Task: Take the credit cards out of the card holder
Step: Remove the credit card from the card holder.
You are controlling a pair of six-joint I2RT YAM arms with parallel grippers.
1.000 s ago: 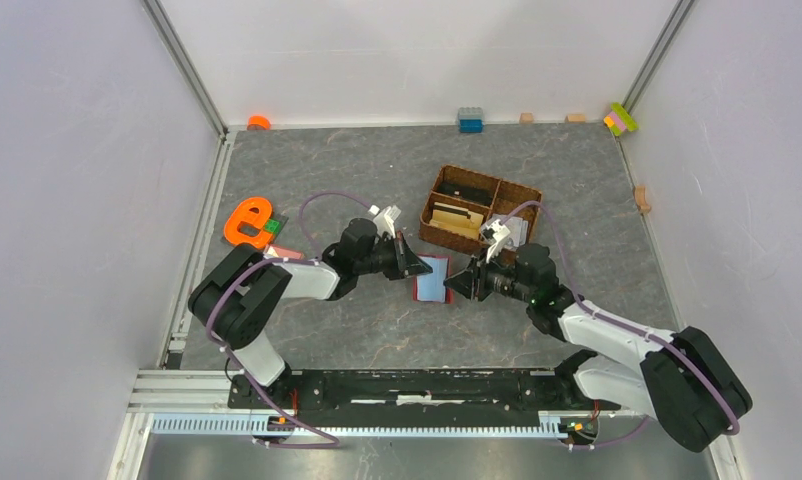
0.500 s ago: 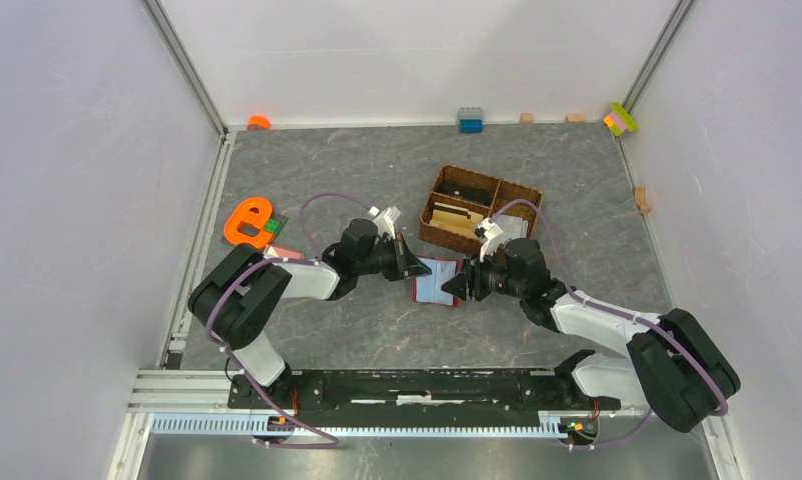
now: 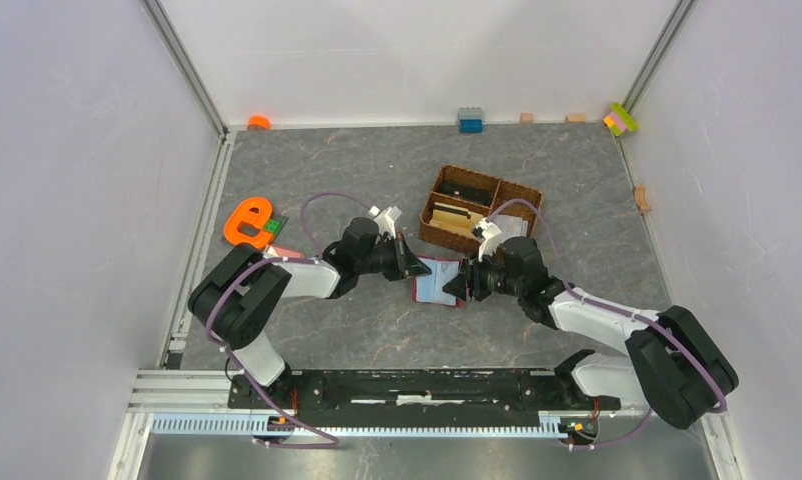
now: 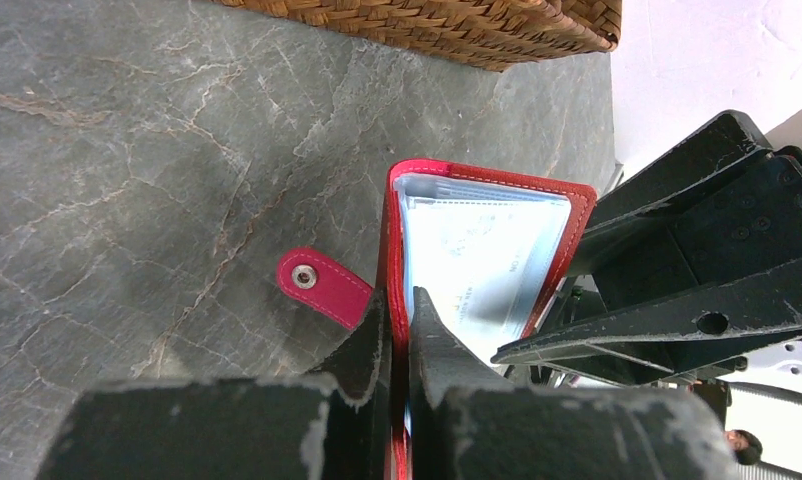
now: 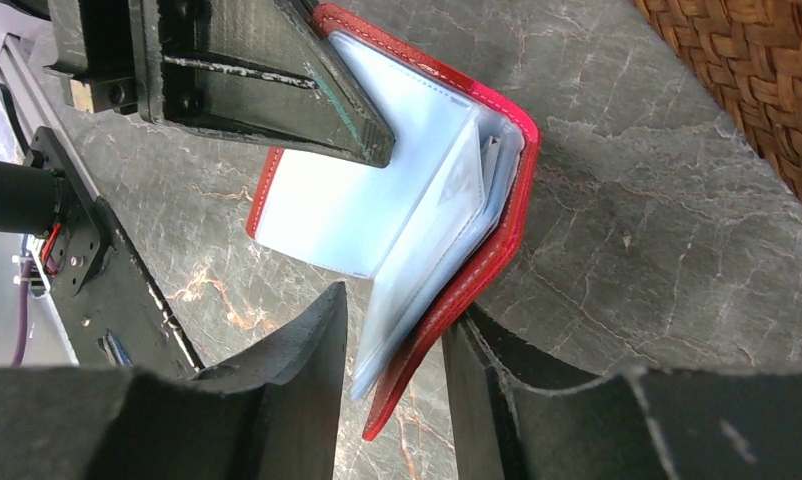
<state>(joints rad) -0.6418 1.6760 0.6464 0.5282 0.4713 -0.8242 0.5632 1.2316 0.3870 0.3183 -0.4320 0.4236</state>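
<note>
The dark red card holder stands open on its edge between both grippers. My left gripper is shut on its left cover, just beside the snap tab. Light-blue credit cards in clear sleeves fan out inside it. My right gripper is open and straddles the right cover and the sleeves. Its right finger lies against the red cover, and a gap shows on the other side. In the top view the left gripper and the right gripper face each other across the holder.
A brown wicker basket with compartments stands just behind the holder and shows in both wrist views. An orange letter e lies at the left. Small blocks line the back wall.
My right gripper has stayed at the holder and opened wider, so its fingers now straddle the right cover. The left gripper has kept its grip and place.
</note>
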